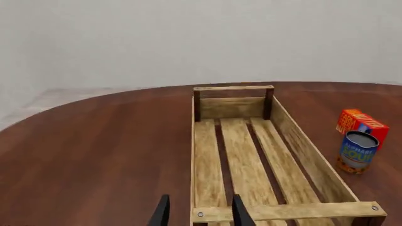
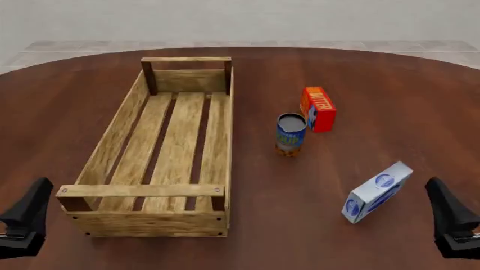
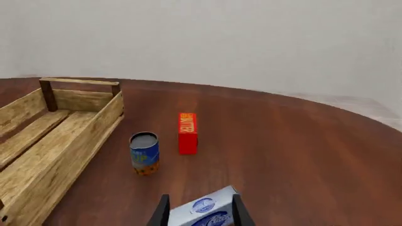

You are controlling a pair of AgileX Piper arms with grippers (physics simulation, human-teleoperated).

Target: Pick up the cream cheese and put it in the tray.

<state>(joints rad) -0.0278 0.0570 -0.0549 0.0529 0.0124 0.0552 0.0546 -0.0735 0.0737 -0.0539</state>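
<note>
Right now the cream cheese lies on the dark wooden table at the front right, angled so one end points toward the far right and the other toward the near left. It sits well apart from the tray, which stretches lengthwise away from the camera on the left half of the table, with nothing inside it.

Between carton and tray stand two other things: a blue-and-yellow can, upright, and just behind it to the right a red-orange butter box standing on a long edge. Can and box are very close to each other; whether they touch is hard to tell. Both stand farther back than the carton, so the stretch of table between carton and the tray's near right corner is bare.

The right gripper hangs at the front view's lower right edge, near the carton and to its right. In the right wrist view its fingers stand apart, with the carton showing between them. The left gripper hangs at the lower left, just beside the tray's near left corner; in its wrist view the fingers are likewise parted, with the tray's near end rail beside them and nothing gripped
</note>
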